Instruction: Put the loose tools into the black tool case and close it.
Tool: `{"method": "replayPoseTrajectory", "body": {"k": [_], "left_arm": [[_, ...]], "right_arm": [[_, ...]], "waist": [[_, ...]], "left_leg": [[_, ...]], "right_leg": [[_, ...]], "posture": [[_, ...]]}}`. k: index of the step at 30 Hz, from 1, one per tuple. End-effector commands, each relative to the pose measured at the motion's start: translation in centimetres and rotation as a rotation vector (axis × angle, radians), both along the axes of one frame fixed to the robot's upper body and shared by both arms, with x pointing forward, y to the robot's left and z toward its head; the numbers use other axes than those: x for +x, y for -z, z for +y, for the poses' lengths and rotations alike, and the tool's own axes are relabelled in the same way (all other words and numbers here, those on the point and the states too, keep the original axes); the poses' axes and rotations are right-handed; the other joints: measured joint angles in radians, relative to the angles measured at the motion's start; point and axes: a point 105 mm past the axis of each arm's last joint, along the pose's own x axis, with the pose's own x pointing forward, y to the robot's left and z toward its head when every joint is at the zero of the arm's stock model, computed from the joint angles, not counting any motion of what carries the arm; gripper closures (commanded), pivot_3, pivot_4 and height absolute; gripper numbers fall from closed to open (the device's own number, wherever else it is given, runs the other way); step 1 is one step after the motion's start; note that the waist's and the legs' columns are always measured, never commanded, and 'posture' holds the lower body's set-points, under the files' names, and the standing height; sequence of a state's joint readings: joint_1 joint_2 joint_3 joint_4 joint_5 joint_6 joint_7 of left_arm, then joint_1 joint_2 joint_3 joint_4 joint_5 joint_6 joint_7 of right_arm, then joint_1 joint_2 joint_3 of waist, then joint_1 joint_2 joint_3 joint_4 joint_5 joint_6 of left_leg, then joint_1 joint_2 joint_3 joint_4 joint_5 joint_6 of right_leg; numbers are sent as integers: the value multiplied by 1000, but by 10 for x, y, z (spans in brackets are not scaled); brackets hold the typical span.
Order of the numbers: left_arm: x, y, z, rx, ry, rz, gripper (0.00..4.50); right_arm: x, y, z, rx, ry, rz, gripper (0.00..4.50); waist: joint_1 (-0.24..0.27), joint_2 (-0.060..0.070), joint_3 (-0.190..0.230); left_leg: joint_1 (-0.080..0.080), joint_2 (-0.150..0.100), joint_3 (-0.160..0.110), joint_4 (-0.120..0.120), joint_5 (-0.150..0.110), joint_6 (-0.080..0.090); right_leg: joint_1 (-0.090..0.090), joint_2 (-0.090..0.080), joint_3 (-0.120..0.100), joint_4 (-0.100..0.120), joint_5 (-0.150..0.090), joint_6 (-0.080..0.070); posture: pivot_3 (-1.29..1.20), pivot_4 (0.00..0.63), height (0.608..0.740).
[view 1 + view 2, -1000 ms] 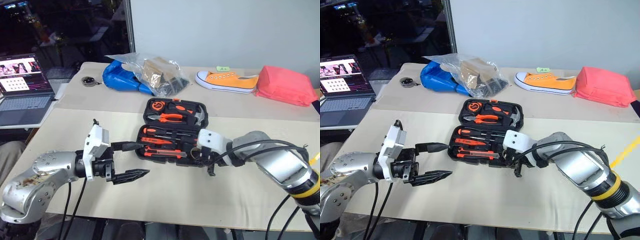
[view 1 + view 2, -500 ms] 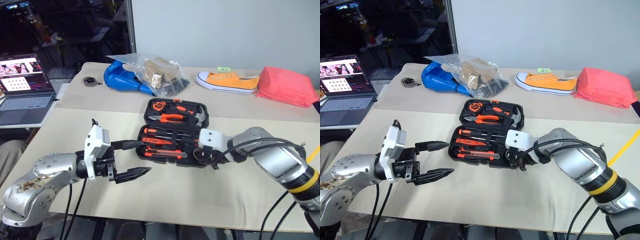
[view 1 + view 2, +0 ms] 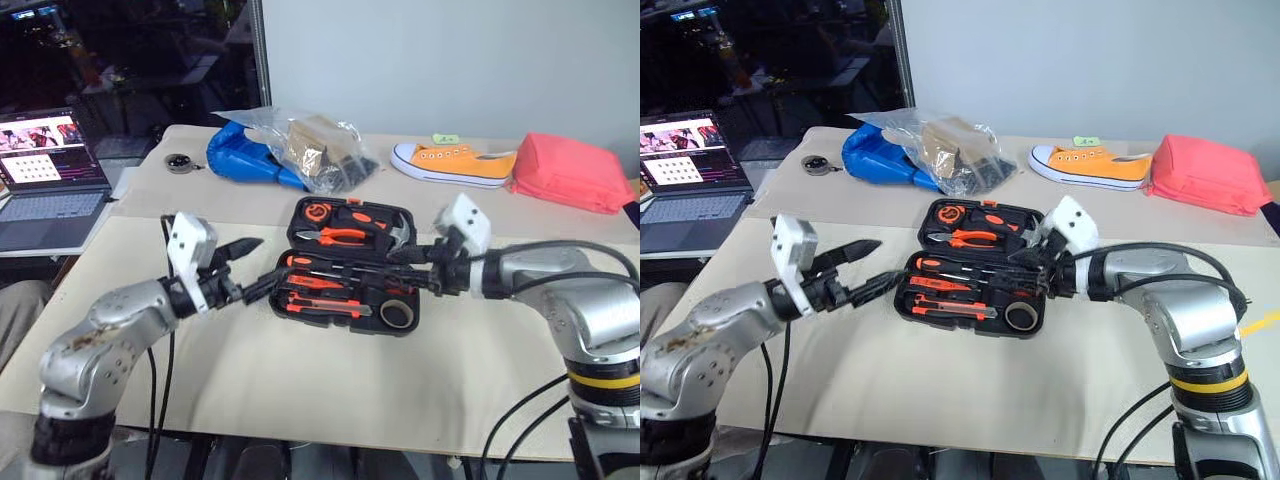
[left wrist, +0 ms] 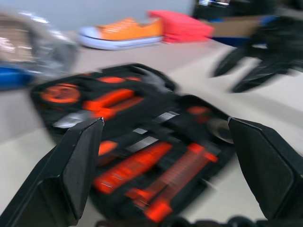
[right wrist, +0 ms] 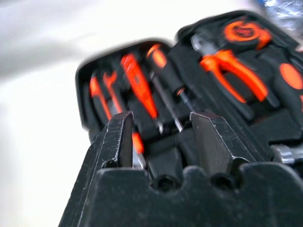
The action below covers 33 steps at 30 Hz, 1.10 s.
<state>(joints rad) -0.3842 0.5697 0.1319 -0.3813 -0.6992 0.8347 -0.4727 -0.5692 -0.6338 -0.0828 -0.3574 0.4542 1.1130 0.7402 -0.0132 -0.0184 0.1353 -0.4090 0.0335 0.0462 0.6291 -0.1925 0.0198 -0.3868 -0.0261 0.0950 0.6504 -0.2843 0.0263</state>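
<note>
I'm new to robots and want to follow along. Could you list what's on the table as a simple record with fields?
Case: black tool case, lying open on the table
Inside: screwdrivers, utility knife, tape roll, pliers, hammer
Left claw: open, empty, beside the case's left edge
Right claw: parted, empty, over the case's right side
Behind: blue bag, orange shoe, red pouch
Off table: laptop

Black tool case (image 3: 345, 265) lies open — tools (image 3: 325, 285) seated inside.
</note>
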Motion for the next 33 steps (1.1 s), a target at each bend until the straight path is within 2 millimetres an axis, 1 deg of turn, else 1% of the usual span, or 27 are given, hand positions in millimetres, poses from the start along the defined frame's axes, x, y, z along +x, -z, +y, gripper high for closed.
{"method": "replayPoseTrajectory", "body": {"k": [1, 2, 3, 6, 7, 9, 13, 17, 20, 22, 24, 25, 26, 27, 28, 30, 31, 32, 33], "left_arm": [[39, 14, 8, 14, -185, 153, 0], [46, 16, 10, 17, -214, 187, 0], [56, 17, 9, -6, -232, 219, 0], [87, 20, 5, -37, -276, 288, 0], [95, 21, 5, -36, -284, 302, 0], [105, 23, 3, -24, -279, 320, 0], [131, 23, -2, -22, -278, 358, 0], [144, 20, -4, -39, -290, 362, 0], [147, 20, -12, -45, -271, 361, 0], [147, 22, -17, -20, -255, 364, 0], [147, 27, -22, 16, -245, 368, 515], [146, 30, -25, 34, -239, 375, 639], [146, 33, -27, 45, -234, 382, 1052], [145, 35, -28, 52, -230, 389, 1364], [144, 38, -30, 59, -226, 393, 1777], [144, 40, -33, 48, -219, 398, 2456], [143, 40, -35, 38, -215, 402, 2713], [143, 41, -36, 34, -211, 404, 3175], [143, 41, -37, 33, -210, 406, 3539]], "right_arm": [[26, -2, -41, -36, 318, -20, 1964], [29, -1, -43, -53, 347, -27, 1718], [34, 1, -45, -44, 384, -20, 1503], [50, 9, -44, 4, 457, 44, 507], [57, 10, -43, 32, 485, 66, 109], [67, 11, -43, 51, 517, 83, 47], [94, 12, -41, 55, 569, 121, 47], [111, 17, -41, 45, 604, 185, 47], [122, 16, -38, 77, 618, 211, 47], [126, 18, -36, 84, 622, 230, 549], [127, 23, -37, 62, 636, 251, 1098], [126, 27, -37, 56, 639, 266, 1361], [126, 29, -37, 55, 640, 279, 1778], [125, 32, -36, 55, 637, 288, 2052], [125, 33, -35, 53, 631, 295, 2555], [123, 37, -32, 46, 622, 310, 3159], [122, 38, -32, 44, 622, 314, 3373], [122, 38, -31, 42, 620, 312, 3786], [122, 38, -31, 40, 618, 310, 4204]], "waist": [[2, 0, 0], [2, 0, 0], [0, 0, 0], [-9, 0, 0], [-11, 0, 0], [-14, 0, 0], [-10, 0, 0], [-7, 0, 0], [-7, 0, 0], [-7, 0, 0], [-7, 0, 0], [-7, 0, 0], [-6, 0, 0], [-7, 0, 0], [-7, 0, 0], [-8, 1, 0], [-11, 1, 0], [-15, 1, 0], [-20, 1, 0]], "left_leg": [[-1, 0, 0, -1, 1, 0], [0, -1, 0, 0, 1, 0], [-1, -1, 0, 0, 1, 0], [-5, -2, 1, -1, 1, 0], [-7, -2, 1, -2, 1, 0], [-8, -2, 1, -3, 2, -2], [-14, -2, 2, -4, 5, -6], [-15, -2, 6, -5, 5, -7], [-16, -2, 8, -6, 5, -7], [-17, -2, 9, -6, 5, -7], [-18, -2, 9, -7, 5, -7], [-18, -2, 9, -7, 5, -7], [-18, -2, 9, -6, 5, -7], [-19, -2, 9, -6, 5, -7], [-20, -2, 8, -6, 5, -7], [-20, -2, 8, -5, 5, -7], [-20, -2, 8, -5, 5, -7], [-19, -1, 8, -5, 5, -7], [-19, -1, 8, -5, 5, -7]], "right_leg": [[-1, 1, 0, -2, 2, 0], [0, 0, 0, -1, 2, 0], [-1, 0, 0, -2, 2, 0], [-5, 1, 1, -3, 1, 1], [-7, 1, 1, -2, 1, 1], [-11, 2, 2, -1, 2, 0], [-19, 2, 1, 1, 2, 0], [-18, 1, 0, -1, 2, 0], [-19, 1, 0, -2, 2, 0], [-19, 1, 0, -1, 2, 0], [-19, 1, 0, 1, 2, 0], [-19, 1, -1, 1, 2, 0], [-19, 1, 0, 1, 2, 0], [-20, 1, -1, 1, 2, 0], [-21, 1, -1, 2, 2, 0], [-21, 1, -1, 4, 2, 0], [-22, 1, -1, 5, 2, 0], [-22, 1, 0, 6, 2, 0], [-22, 1, 0, 7, 2, 0]], "posture": [[0, 150, 740], [0, 150, 740], [0, 150, 740], [0, 150, 740], [0, 150, 740], [0, 150, 740], [0, 150, 740], [0, 150, 740], [0, 150, 740], [0, 150, 740], [0, 150, 740], [0, 150, 740], [0, 150, 740], [0, 150, 740], [0, 150, 740], [0, 150, 740], [0, 150, 740], [0, 150, 740], [0, 150, 740]]}}
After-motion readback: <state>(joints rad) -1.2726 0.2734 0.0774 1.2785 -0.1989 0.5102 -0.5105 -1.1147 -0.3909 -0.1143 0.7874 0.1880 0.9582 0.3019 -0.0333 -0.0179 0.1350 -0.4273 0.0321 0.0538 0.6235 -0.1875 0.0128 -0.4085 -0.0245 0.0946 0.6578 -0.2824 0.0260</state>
